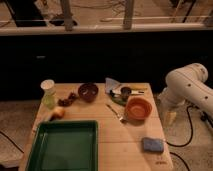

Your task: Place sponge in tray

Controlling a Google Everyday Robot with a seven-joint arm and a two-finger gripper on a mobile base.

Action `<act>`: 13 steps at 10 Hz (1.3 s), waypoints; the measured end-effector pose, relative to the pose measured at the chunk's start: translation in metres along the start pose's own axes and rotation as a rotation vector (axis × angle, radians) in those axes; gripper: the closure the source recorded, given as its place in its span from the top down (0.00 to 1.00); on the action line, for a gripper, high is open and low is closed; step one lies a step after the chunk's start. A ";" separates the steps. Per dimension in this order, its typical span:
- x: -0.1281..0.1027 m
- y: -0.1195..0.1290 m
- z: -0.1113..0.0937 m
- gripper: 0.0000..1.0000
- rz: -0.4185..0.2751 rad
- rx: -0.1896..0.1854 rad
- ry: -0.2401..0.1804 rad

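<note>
Since the sponge (152,145) lies flat on the bench (117,147) near its front-right corner, nothing is grasped yet and the step in hand looks like the reach & pick. The tray (64,123) sits at the front-left, well apart from the sponge, w/ bare wood between them. The gripper (170,118) hangs off the bench's right edge, below the white arm (187,87), level w/ the orange bowl (138,108) and apart from everything on the bench. Its jaws stand wide and hold nothing.

To do it well, I'd judge: come over the sponge from above, not sideways. The orange bowl is just behind it, so a low sweep from the back could knock it. Line the jaws across the sponge's short side and centre them. It looks soft, so it will prob. squash: close gently but fully enough not to drop it. It's near the edge, so a nudge outward may push it off; go straight down. Then lift clear and carry left across the open front strip. Release low inside the rim, not on it.
</note>
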 end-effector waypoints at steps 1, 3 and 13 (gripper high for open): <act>0.002 0.009 0.002 0.80 -0.021 -0.005 0.016; -0.005 0.012 0.005 0.80 -0.063 -0.013 0.032; -0.011 0.053 0.026 0.80 -0.176 -0.038 0.069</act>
